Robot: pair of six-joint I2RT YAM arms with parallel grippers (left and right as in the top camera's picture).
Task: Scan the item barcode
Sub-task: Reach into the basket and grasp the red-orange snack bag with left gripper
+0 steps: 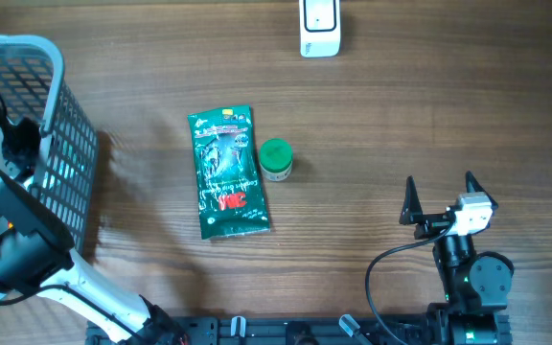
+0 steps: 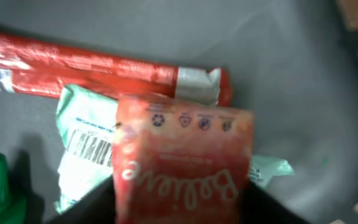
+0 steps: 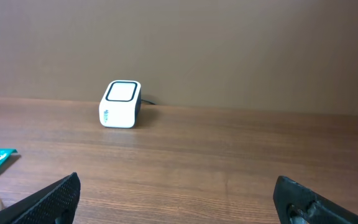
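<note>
Found in basket (image 1: 70, 163): red pouch (image 2: 182, 155), sitting between left gripper (image 2: 182, 214) jaws; jaws half open and closing. Right gripper (image 1: 440, 182) spread wide, empty, well outside basket.

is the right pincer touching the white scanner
Apart. Overhead shows the right pincer near the front edge, the white scanner at the far edge, bare table between them.

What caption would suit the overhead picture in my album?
A green packet and a green-capped jar sit on the table, a white scanner beyond them.
</note>
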